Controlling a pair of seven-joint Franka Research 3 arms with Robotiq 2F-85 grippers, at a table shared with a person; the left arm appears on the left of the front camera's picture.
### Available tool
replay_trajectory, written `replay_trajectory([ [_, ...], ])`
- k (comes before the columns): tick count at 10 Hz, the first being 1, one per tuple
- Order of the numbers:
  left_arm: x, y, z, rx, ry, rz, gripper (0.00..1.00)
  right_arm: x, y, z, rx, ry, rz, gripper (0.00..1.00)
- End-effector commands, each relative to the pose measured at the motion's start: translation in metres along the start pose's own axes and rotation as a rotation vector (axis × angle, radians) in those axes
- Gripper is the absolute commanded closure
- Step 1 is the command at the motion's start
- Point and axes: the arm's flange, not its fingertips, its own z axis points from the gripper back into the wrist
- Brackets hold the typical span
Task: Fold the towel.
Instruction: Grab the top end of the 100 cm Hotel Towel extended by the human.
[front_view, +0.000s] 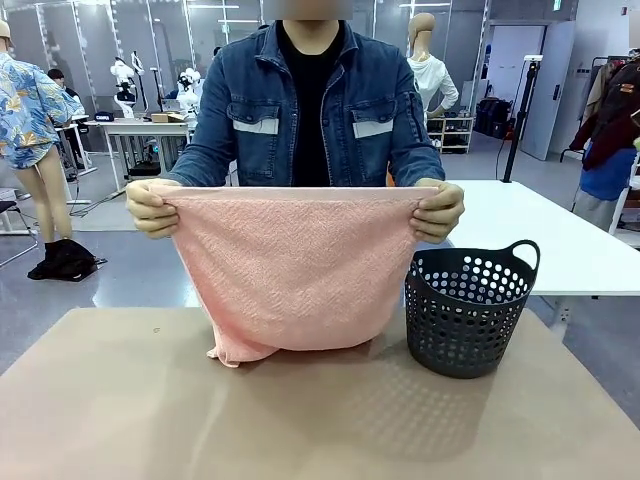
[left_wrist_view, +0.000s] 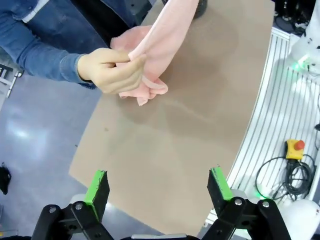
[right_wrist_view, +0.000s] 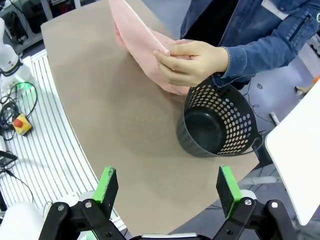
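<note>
Person (front_view: 310, 120) holds towel (front_view: 290, 270) up, seemingly touching table (front_view: 300, 430).

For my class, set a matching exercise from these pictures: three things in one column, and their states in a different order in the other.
Column one:
1. towel
2. basket
3. left gripper

Column two:
a. open, holding nothing
b. held up by its top corners
c. standing upright, empty

Pairs: 1-b, 2-c, 3-a

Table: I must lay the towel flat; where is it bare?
Bare: the near half of the table, from the towel to the robot's side, and the far left. Crowded: far right, where the basket stands beside the towel.
</note>
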Motion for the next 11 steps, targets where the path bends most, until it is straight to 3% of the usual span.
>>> replay_trajectory([
  [1,0.004,-0.001,0.009,0.021,0.019,0.007,0.0,0.001,0.0,0.003,-0.007,0.006,-0.023,0.0],
  [4,0.003,0.0,0.006,0.01,0.004,-0.005,0.0,-0.001,-0.001,0.001,0.005,-0.005,0.003,0.0],
  [6,0.068,-0.023,-0.003,0.079,0.085,-0.225,0.0,0.067,0.025,-0.016,-0.026,0.088,0.244,0.0],
  [9,0.137,-0.04,-0.04,0.097,0.197,-0.362,0.0,0.131,0.052,-0.057,-0.04,0.244,0.421,0.0],
  [11,0.164,-0.042,-0.061,0.078,0.241,-0.428,0.0,0.161,0.064,-0.082,-0.065,0.306,0.503,0.0],
])
